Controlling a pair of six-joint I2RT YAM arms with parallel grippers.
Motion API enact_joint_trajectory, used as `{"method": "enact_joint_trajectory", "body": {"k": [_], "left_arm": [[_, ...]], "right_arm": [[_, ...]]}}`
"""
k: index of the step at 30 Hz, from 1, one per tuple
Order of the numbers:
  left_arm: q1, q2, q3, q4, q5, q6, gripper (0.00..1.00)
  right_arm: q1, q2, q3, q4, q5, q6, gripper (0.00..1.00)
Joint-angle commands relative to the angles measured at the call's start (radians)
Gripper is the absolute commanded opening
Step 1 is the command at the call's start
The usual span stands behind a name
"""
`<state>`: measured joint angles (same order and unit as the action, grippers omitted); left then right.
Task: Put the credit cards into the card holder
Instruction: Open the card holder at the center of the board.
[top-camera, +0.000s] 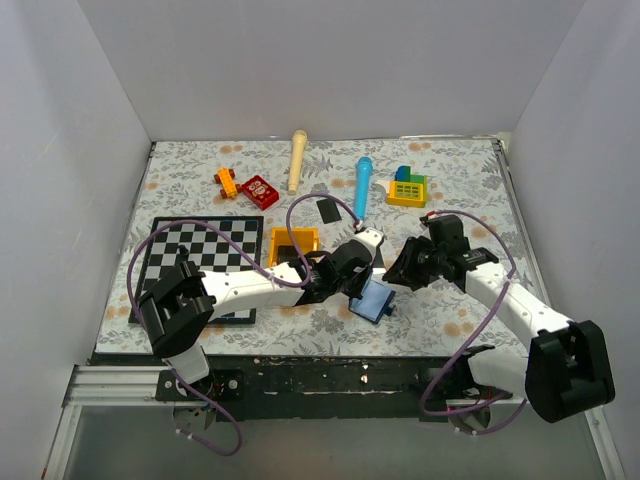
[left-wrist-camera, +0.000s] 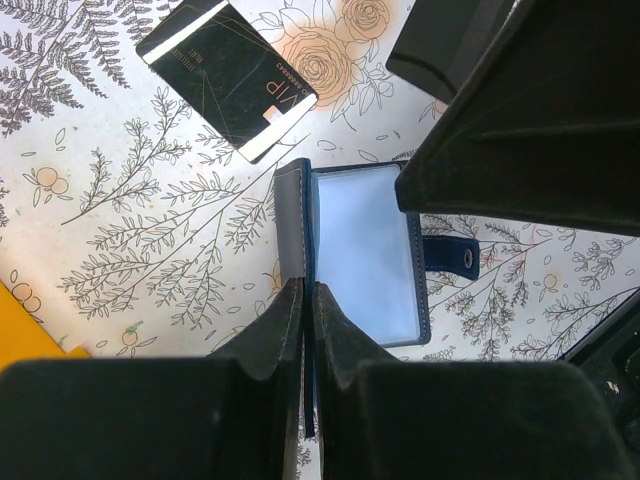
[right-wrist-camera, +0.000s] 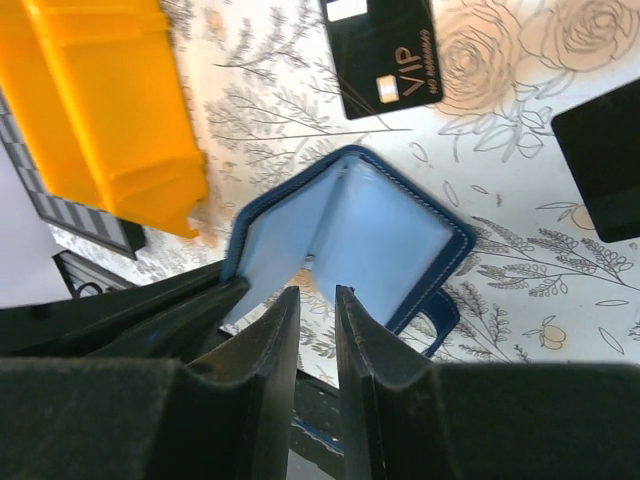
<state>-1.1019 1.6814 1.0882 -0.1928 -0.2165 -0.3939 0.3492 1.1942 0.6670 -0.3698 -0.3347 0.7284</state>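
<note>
Open card holder (top-camera: 373, 299) lay near table (top-camera: 180, 195) front edge; left gripper (left-wrist-camera: 305, 290) clamped its cover; right gripper (right-wrist-camera: 317, 292) almost closed, hold unclear.

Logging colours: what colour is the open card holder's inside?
Light blue, navy-rimmed; the card holder shows best in the right wrist view.
</note>
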Motion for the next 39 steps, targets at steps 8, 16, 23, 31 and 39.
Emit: {"method": "enact_joint_trajectory", "body": {"k": [8, 16, 23, 31, 39], "left_arm": [[-0.004, -0.009, 0.006, 0.027, 0.005, -0.002, 0.0], [-0.004, -0.006, 0.01, 0.027, 0.006, 0.003, 0.0], [-0.004, -0.003, 0.012, 0.027, 0.009, 0.001, 0.0], [-0.004, -0.003, 0.009, 0.027, 0.009, 0.001, 0.0], [-0.004, -0.002, 0.006, 0.032, 0.008, 0.001, 0.0]], "right_arm": [[0.007, -0.053, 0.022, 0.095, -0.079, 0.022, 0.28], [0.007, -0.004, -0.009, 0.172, -0.109, 0.048, 0.28], [0.01, 0.034, -0.01, 0.196, -0.107, 0.052, 0.28], [0.014, 0.068, -0.009, 0.224, -0.104, 0.062, 0.28], [0.02, 0.108, -0.007, 0.243, -0.095, 0.066, 0.27]]}}
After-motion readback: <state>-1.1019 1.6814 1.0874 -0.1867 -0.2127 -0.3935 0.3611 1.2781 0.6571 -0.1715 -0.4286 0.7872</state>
